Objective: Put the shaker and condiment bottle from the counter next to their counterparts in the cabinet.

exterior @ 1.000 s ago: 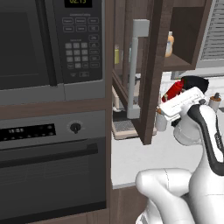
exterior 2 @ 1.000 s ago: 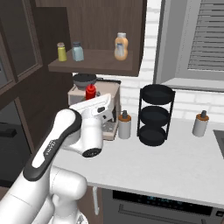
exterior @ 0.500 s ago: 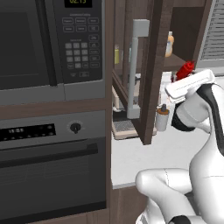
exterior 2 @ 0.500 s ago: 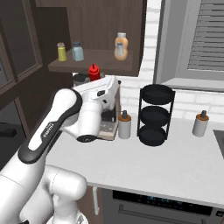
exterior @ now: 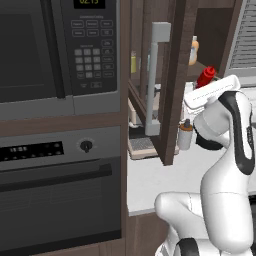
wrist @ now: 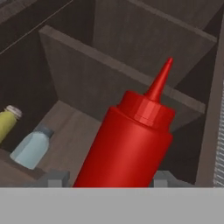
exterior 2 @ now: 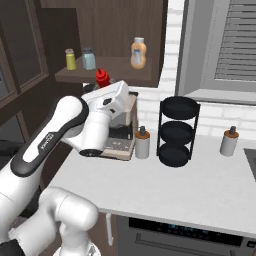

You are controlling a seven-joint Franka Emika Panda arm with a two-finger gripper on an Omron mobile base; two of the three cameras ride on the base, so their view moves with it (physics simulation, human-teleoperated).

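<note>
My gripper [wrist: 109,177] is shut on the red condiment bottle [wrist: 129,144], which fills the middle of the hand view with its nozzle pointing into the open cabinet [wrist: 131,48]. From the base, the condiment bottle [exterior 2: 102,77] rides above my hand [exterior 2: 112,97] just below the front edge of the cabinet shelf [exterior 2: 107,74]. On that shelf stand a pale blue shaker [exterior 2: 88,58] and a yellow one [exterior 2: 71,59], also visible as the shaker [wrist: 31,148] at the lower left. An amber bottle [exterior 2: 138,52] stands further right on the shelf.
The cabinet door [exterior: 167,80] with its silver bar handle [exterior: 159,75] hangs open left of my arm. On the white counter [exterior 2: 200,185] stand a black three-tier rack [exterior 2: 175,132], two white canisters [exterior 2: 142,142] [exterior 2: 228,142] and a small appliance [exterior 2: 120,137]. Microwave [exterior: 60,50] and oven are at left.
My arm has lifted the red bottle from counter height up to the level of the cabinet shelf and carried it closer to the opening.
</note>
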